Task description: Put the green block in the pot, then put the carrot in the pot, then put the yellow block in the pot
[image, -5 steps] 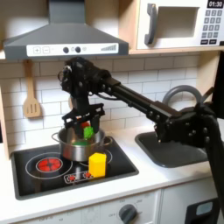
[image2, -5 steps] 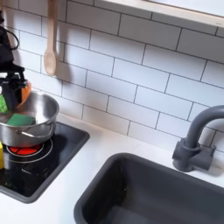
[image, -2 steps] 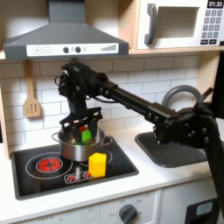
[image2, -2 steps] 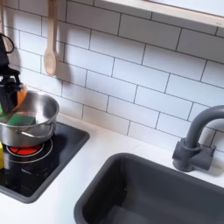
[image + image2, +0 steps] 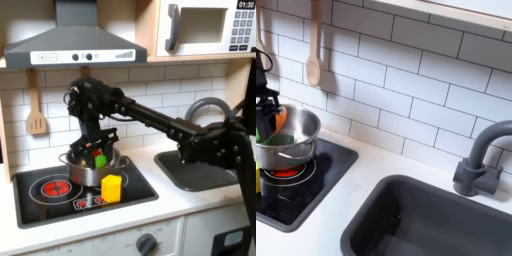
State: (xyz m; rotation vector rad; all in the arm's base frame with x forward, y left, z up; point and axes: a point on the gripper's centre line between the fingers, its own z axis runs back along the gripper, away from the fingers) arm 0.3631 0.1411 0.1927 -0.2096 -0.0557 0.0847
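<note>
Nearest the camera in the first exterior view, the yellow block (image 5: 111,187) stands upright on the black cooktop (image 5: 40,193), just in front of the pot (image 5: 88,168). It looks light, rigid and flat-sided — probably easiest to pinch across two opposite faces from above, with little risk of slipping.

Behind it, the steel pot sits on the cooktop, and the gripper (image 5: 94,150) hangs low over its mouth. Something green (image 5: 100,158) shows at the rim with a touch of orange beside it; in the second exterior view, orange (image 5: 279,121) and green (image 5: 282,139) sit together inside the pot (image 5: 286,148). So the green block appears to be in, and the carrot at or just inside the rim (whether the jaws are clamped on it or parted, I cannot tell). The carrot is rounded and likely to roll, so a grip across its thick middle seems safest.

Farther back — a wooden spoon (image 5: 37,110) on white tile, a range hood (image 5: 72,44) above, a microwave (image 5: 205,27), and a dark sink (image 5: 431,222) with a grey faucet (image 5: 478,160) off to the first exterior view's right.
</note>
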